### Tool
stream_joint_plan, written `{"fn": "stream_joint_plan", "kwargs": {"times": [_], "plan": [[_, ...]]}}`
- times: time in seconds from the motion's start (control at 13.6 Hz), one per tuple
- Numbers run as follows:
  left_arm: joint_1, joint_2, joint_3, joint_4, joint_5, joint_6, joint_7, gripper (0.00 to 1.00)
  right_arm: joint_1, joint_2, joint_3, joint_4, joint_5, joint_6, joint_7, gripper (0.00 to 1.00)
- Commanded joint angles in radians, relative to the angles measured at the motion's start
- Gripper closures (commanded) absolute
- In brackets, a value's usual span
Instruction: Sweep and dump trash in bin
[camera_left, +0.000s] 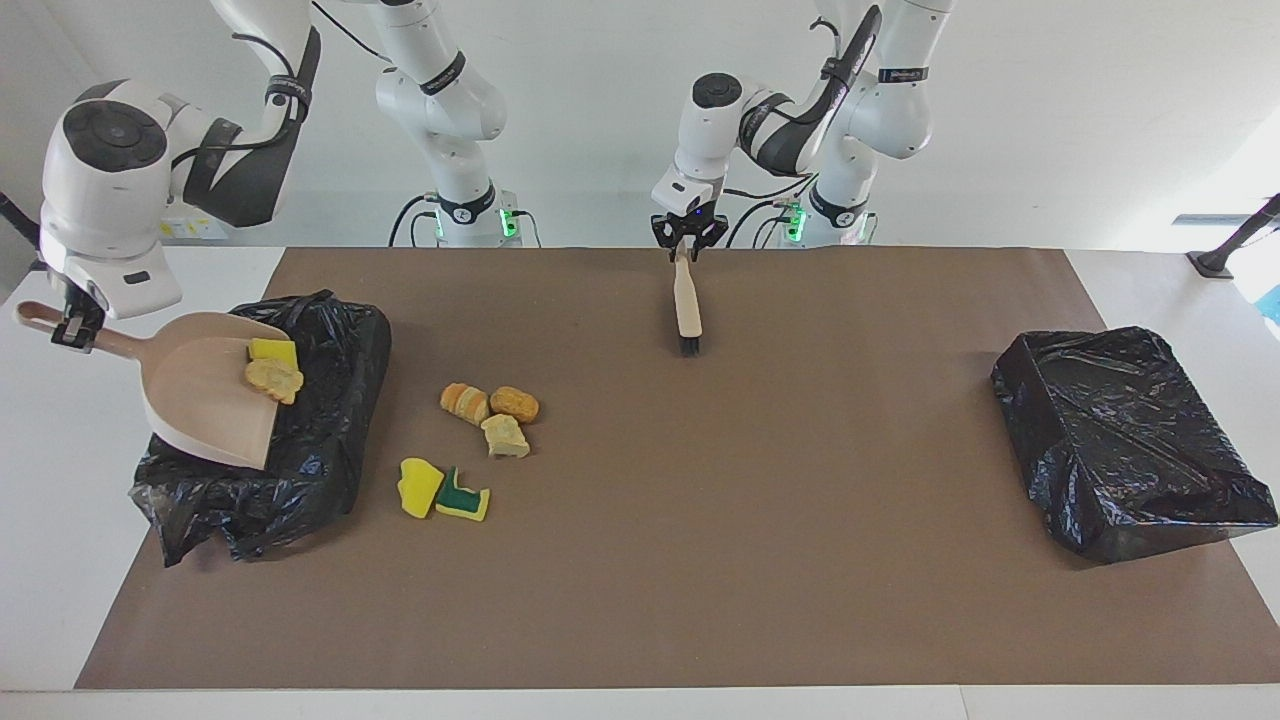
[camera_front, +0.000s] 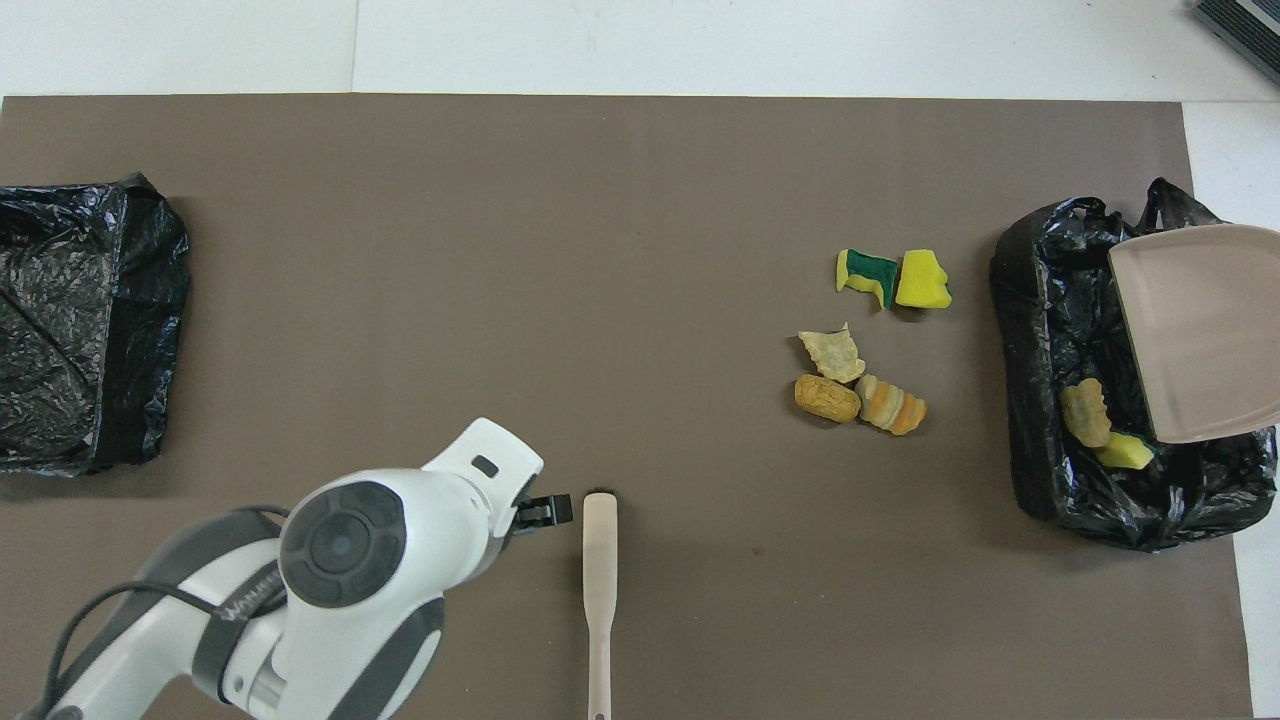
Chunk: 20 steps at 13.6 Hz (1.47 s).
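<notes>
Your tabletop: bin at right arm's end, 2nd bin at left arm's end. Right jaws clamped on dustpan handle, tipped over the bin w/ 2 trash bits at its lip. Left jaws open by brush handle, not gripping it. Other 5 bits on mat beside that bin.

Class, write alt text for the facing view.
The right gripper holds a dustpan tilted over a black bag, two scraps at its lip. Five more lie on the mat beside the bag. The left gripper is at a brush's handle.
</notes>
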Motion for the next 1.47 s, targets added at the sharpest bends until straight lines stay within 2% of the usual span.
{"fn": "stream_joint_plan", "kwargs": {"times": [0.0, 0.15, 0.29, 0.52, 0.81, 1.03, 1.18, 1.4], "plan": [[0.132, 0.096, -0.01, 0.165, 0.013, -0.093, 0.149, 0.0, -0.007, -0.077, 0.015, 0.028, 0.086, -0.112, 0.091, 1.0], [0.213, 0.133, -0.01, 0.273, 0.013, -0.164, 0.24, 0.0, 0.025, -0.083, 0.02, 0.058, 0.152, -0.224, 0.216, 1.0], [0.279, 0.139, -0.009, 0.345, 0.013, -0.23, 0.316, 0.0, 0.08, -0.091, 0.023, 0.059, 0.195, -0.311, 0.408, 1.0], [0.365, 0.132, -0.006, 0.448, 0.015, -0.371, 0.465, 0.0, 0.164, -0.143, 0.035, -0.015, 0.33, -0.338, 0.78, 1.0], [0.436, 0.121, -0.003, 0.511, 0.056, -0.48, 0.596, 0.0, 0.388, -0.117, 0.036, -0.04, 0.456, -0.356, 1.297, 1.0], [0.456, 0.132, -0.003, 0.604, 0.058, -0.563, 0.596, 0.0, 0.533, -0.041, 0.036, -0.018, 0.575, -0.326, 1.678, 1.0], [0.457, 0.138, -0.004, 0.65, 0.087, -0.632, 0.596, 0.0, 0.643, 0.047, 0.036, 0.032, 0.657, -0.283, 1.903, 1.0], [0.456, 0.133, -0.004, 0.649, 0.093, -0.634, 0.596, 0.0, 0.718, 0.18, 0.038, 0.121, 0.79, -0.183, 2.18, 1.0]]}}
